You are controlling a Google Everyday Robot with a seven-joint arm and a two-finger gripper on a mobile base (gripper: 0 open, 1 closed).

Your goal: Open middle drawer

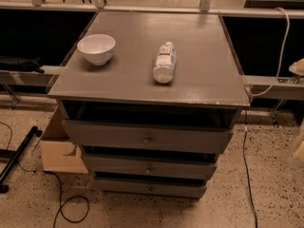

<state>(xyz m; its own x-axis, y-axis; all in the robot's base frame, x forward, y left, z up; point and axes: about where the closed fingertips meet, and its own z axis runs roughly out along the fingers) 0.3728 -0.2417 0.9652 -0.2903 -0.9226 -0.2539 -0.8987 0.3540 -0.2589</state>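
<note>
Middle drawer (183,169) is sitting second of three grey fronts on the cabinet, between the taller top drawer (190,139) and the narrow bottom drawer (175,190); whether it is fully shut or slightly out, I cannot tell. Its small round knob (148,169) is showing at the centre of the front.

Gripper (299,150) is showing only as a pale sliver at the right edge of the view, low beside the cabinet and well apart from the knob. It is open, and it is touching nothing of the cabinet.

Judgement on the step in hand – the reach is barely begun:
- coming in level with the second front, not the top one
- closing squarely around the knob, since it is small and looks easy to slip off
- pulling straight out along the drawer's run – a sideways drag is likely to jam it
- staying below the cabinet top, where a white bowl (96,48) and a lying bottle (164,62) are resting
</note>
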